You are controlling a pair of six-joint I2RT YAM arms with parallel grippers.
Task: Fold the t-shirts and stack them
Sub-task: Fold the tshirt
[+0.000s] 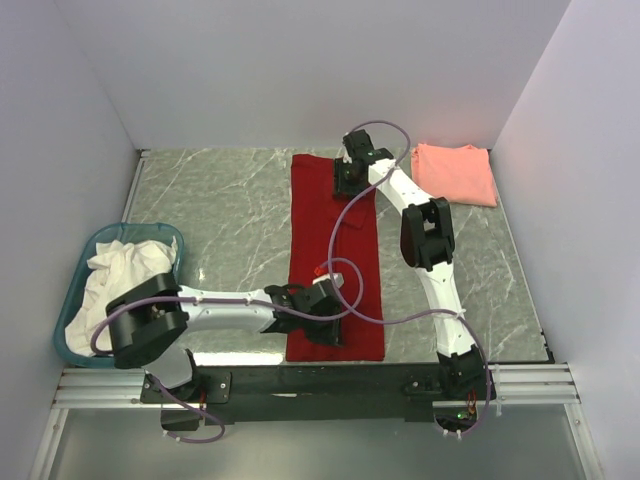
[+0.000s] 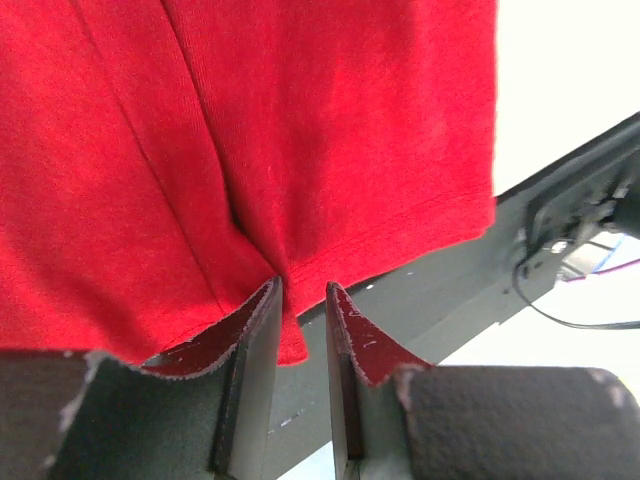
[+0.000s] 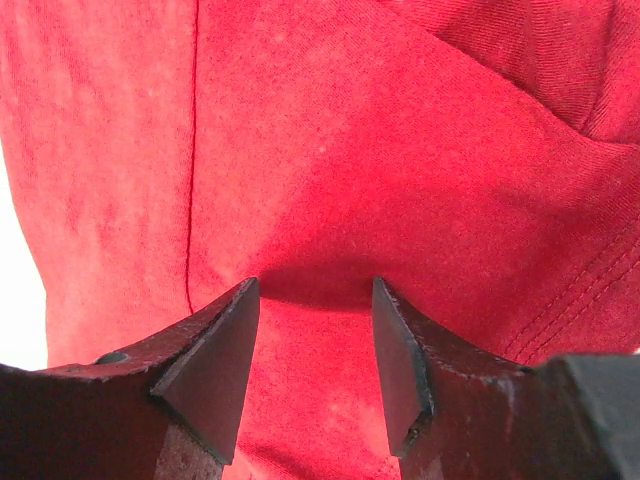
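Deep red t-shirt (image 1: 312, 230): folded into a long, narrow strip that lies flat on the table (image 1: 220, 210). In the top view it is to the right of the basket (image 1: 100, 238) and well apart from it.
Hidden or unclear: both arms cover the two ends of the strip, and a purple cable (image 1: 352, 300) loops across its middle. Each wrist view cuts the cloth off at the frame edges. Collar and sleeves cannot be made out.
Long axis: it runs from the table's near edge towards the far wall. The near end is level with the basket and the far end is well beyond it. Which end is the neck cannot be told.
Left gripper (image 2: 303, 290): at the end level with the basket, jaws drawn narrow on a pucker of the hem, with creases running to the tips.
Right gripper (image 3: 312, 285): at the end far from the basket, jaws apart over smooth cloth, holding nothing.
Salmon-pink t-shirt (image 1: 455, 172): folded, in the corner farthest from the basket, apart from the red strip.
Basket contents: crumpled white cloth (image 1: 120, 270).
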